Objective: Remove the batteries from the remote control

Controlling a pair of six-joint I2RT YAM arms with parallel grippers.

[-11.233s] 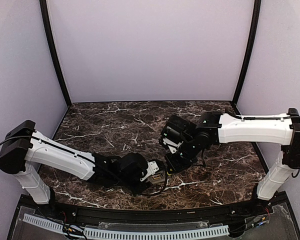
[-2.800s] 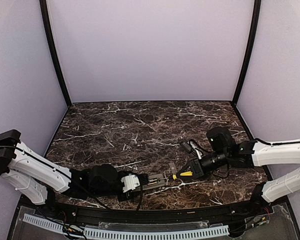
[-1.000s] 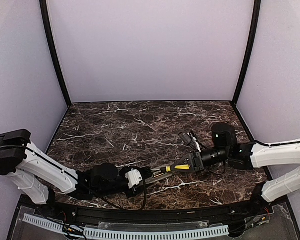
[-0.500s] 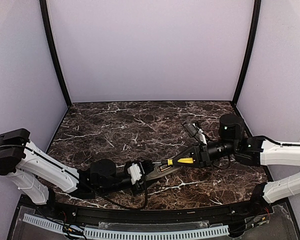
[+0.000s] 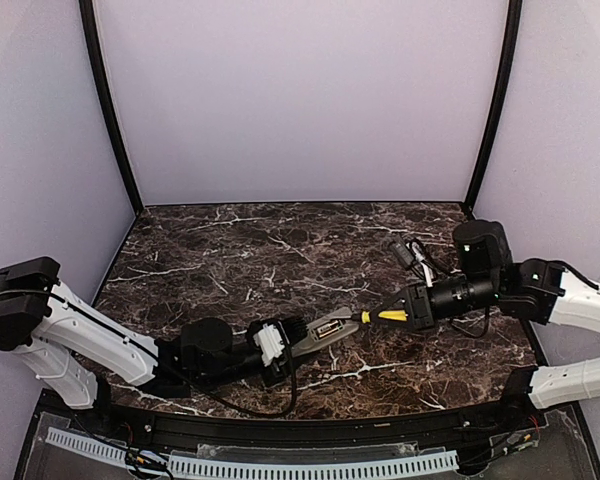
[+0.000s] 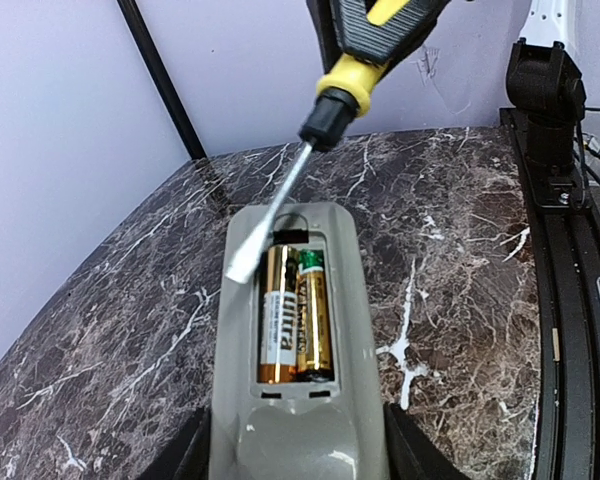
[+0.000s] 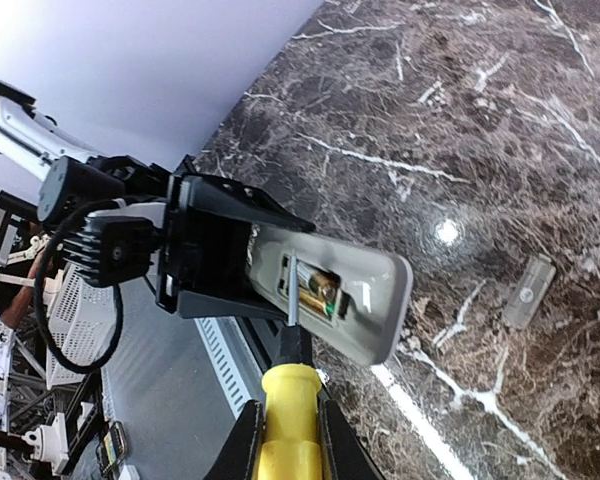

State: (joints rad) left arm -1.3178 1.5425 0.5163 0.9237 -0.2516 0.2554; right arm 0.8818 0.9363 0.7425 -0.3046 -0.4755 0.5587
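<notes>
Top external, then both wrists: one claw is clamping the remote while the other is holding a blade at its open bay.
Top external: the left gripper (image 5: 283, 344) is grasping the near end of the remote control (image 5: 328, 327), which is jutting out ahead of its fingers; the right gripper (image 5: 412, 311) is clenching a yellow-handled screwdriver (image 5: 388, 316) pointed at it. Left wrist: the batteries (image 6: 296, 315) are lying side by side in the bay just ahead of the claw, with the blade tip hovering at the bay's left rim. Right wrist: the grey cover (image 7: 528, 291) is lying on the marble table (image 7: 460, 120), well apart from the remote beyond the blade. The cells are looking light, stiff and smooth (likely to roll once free), so levering under one end seems wiser than pinching.
</notes>
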